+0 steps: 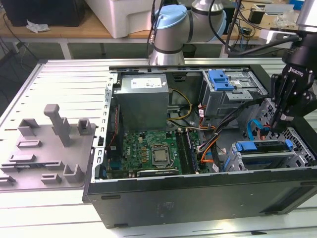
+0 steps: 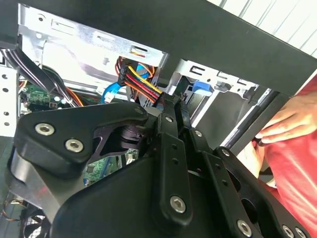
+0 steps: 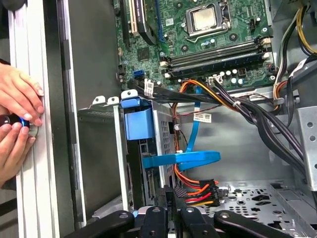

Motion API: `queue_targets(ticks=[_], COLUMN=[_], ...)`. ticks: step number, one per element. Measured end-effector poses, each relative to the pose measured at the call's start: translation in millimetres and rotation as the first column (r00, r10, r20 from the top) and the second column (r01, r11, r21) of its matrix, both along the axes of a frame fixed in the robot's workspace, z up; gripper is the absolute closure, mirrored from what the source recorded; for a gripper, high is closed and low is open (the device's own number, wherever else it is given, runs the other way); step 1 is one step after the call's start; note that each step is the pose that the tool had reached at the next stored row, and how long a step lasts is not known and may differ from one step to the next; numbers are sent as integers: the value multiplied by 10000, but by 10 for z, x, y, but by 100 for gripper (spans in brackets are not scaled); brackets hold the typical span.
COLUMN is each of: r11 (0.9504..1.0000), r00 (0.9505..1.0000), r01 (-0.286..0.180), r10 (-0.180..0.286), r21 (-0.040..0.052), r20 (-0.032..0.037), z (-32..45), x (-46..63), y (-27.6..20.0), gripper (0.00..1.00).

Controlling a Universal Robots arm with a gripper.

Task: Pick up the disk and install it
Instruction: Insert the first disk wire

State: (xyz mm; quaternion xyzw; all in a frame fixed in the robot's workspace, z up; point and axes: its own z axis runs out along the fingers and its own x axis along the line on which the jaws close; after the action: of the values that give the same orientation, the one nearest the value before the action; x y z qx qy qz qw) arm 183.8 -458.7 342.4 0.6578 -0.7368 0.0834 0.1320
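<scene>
One disk (image 1: 262,147) sits in the near right cage (image 1: 230,159), long axis left-right; one gripper (image 1: 272,130), jaws clenched, hangs just beyond it.

disk (image 1: 262,147) in case (image 1: 198,198) | end effector (image 1: 276,125) apparently just above it

Tight around gripper (image 1: 273,126): cable bundle (image 3: 247,111) crowds gap beside drive cage (image 3: 163,130), blue flat cable (image 3: 183,159) crosses it; person's hands (image 3: 17,96) outside case wall (image 3: 59,148).
</scene>
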Motion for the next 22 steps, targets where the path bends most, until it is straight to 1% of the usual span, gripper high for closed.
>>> queue_targets(ticks=[2,5,7,8,10,14,17,22], r11=[9999,9997,9992,9989,9987,9986,9981,9978], r00=[9999,9997,9991,9989,9987,9983,9978,9973], r01=[-18,-39,-61,-69,-81,-92,-124,-151], r10=[17,33,44,48,55,62,84,104], r21=[105,239,401,454,495,529,600,646], r20=[102,239,415,469,515,576,662,723], z=[-1,-1,-1,-1,-2,0,-1,-1], x=[-11,-30,-59,-74,-93,-133,-184,-221], y=[-1,-3,-6,-10,-18,-52,-116,-172], gripper=[83,83,83,83,83,83,83,83])
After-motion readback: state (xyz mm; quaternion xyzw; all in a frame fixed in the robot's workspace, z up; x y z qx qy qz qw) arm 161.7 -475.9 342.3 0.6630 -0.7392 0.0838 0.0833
